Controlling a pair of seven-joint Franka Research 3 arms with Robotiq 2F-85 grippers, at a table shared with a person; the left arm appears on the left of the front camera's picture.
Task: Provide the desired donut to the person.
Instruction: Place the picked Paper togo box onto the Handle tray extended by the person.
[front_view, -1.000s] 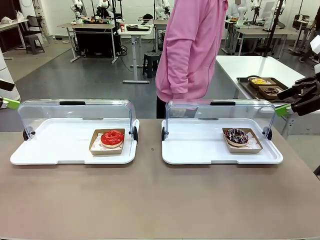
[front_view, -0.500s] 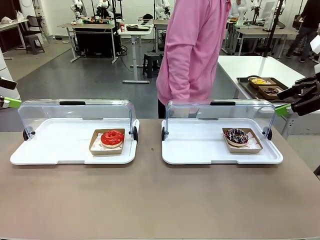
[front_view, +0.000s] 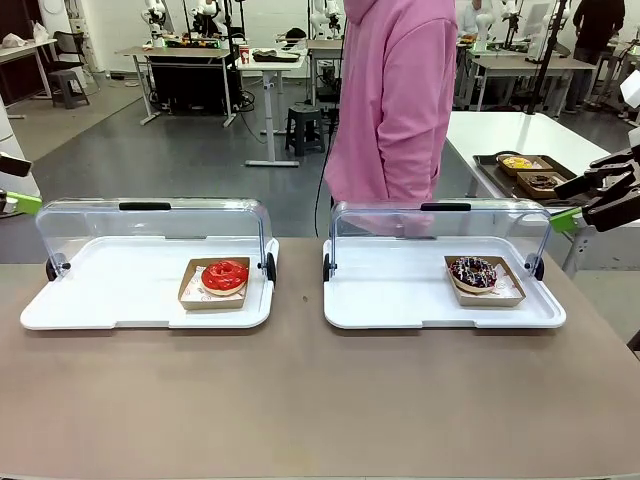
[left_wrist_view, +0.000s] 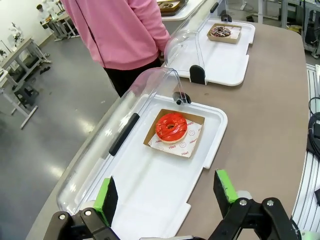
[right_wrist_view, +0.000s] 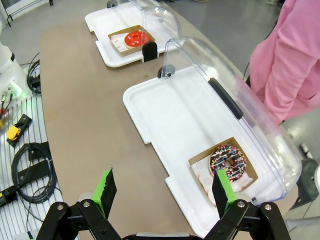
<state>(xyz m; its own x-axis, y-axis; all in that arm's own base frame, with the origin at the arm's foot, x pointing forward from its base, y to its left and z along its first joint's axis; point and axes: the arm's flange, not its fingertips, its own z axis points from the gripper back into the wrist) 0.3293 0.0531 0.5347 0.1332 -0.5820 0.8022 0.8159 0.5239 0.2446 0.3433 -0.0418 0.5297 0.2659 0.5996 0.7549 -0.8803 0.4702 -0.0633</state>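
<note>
A red-glazed donut (front_view: 224, 275) lies in a cardboard tray inside the left white display case (front_view: 100, 300); the left wrist view has the same donut (left_wrist_view: 171, 127) ahead of my open left gripper (left_wrist_view: 167, 192), which hovers over the case's near end. A chocolate donut with sprinkles (front_view: 473, 271) sits in its cardboard tray in the right case (front_view: 400, 295). My right gripper (right_wrist_view: 162, 189) stands open above the table beside that case, the sprinkled donut (right_wrist_view: 228, 162) to its left. The person (front_view: 390, 110) in a pink hoodie stands behind the right case. Both clear lids are swung back.
A side table at the right carries a dark tray with more donuts (front_view: 525, 170). The brown tabletop (front_view: 320, 400) in front of both cases is bare. Cables (right_wrist_view: 25, 160) lie on the floor grate beside the table in the right wrist view.
The person has stepped a little to the right behind the right case. Both arms have stayed still.
</note>
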